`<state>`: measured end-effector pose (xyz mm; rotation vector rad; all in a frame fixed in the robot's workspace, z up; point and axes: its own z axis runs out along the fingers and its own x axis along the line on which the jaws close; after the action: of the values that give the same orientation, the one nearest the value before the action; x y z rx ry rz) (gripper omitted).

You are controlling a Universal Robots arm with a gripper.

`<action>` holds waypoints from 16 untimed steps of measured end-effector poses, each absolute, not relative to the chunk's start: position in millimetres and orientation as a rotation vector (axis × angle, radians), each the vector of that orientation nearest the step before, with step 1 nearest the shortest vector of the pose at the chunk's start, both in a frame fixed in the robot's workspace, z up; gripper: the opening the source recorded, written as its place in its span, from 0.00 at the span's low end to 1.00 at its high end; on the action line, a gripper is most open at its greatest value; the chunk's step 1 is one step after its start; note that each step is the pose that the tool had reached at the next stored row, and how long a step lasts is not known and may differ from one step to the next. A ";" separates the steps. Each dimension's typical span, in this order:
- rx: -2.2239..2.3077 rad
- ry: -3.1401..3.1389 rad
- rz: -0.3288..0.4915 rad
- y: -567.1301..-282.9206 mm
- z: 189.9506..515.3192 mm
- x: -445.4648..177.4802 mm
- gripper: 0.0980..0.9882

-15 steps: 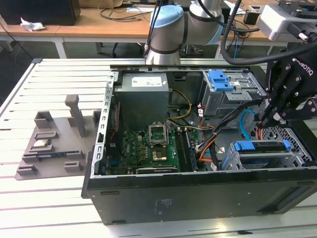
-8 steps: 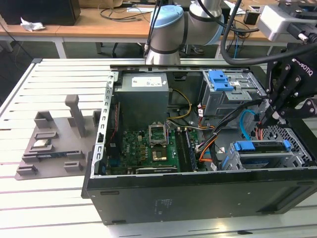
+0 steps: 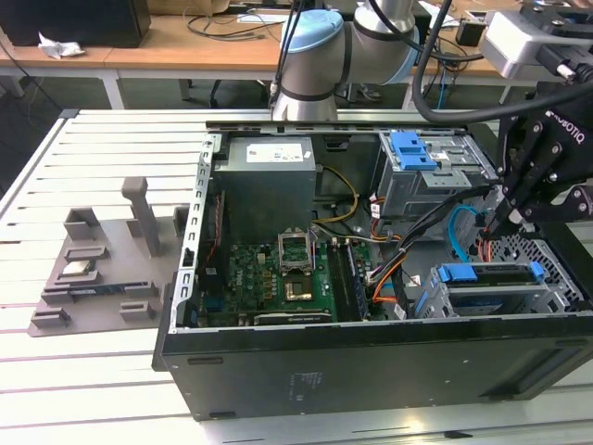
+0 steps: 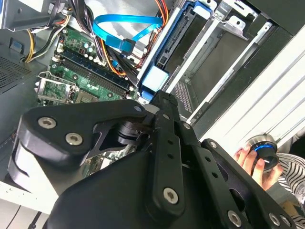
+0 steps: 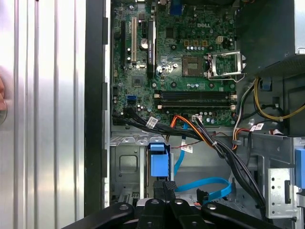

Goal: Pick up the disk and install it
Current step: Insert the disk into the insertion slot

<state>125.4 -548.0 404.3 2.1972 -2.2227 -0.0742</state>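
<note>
The disk (image 3: 491, 286) stands on its edge in a metal bay at the open computer case's corner on the exterior view's right, silver with a blue bracket and blue end tab. In the first wrist view that blue tab of the disk (image 5: 158, 162) lies just past my fingertips. In the second wrist view the disk (image 4: 164, 52) runs away from the tab as a long blue-edged strip. My black gripper (image 3: 506, 221) hangs a little above the disk, apart from it. Its fingers (image 5: 170, 188) are pressed together, shut, with nothing between them.
Black, orange and blue cables (image 3: 463, 232) cross beside the bay. The case also holds a green motherboard (image 3: 278, 273), a grey power supply box (image 3: 269, 171) and a drive cage with a blue latch (image 3: 417, 148). A grey fixture (image 3: 102, 264) lies on the table. A person's hand (image 4: 252, 162) holds a knob.
</note>
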 end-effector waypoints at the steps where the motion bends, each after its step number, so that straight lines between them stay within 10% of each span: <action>1: 2.197 -2.223 -0.074 -548.0 404.2 125.4 0.01; 16: 2.212 -2.207 -0.080 -548.0 404.4 154.2 0.01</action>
<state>154.2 -548.0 404.4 2.2121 -2.2066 -0.0801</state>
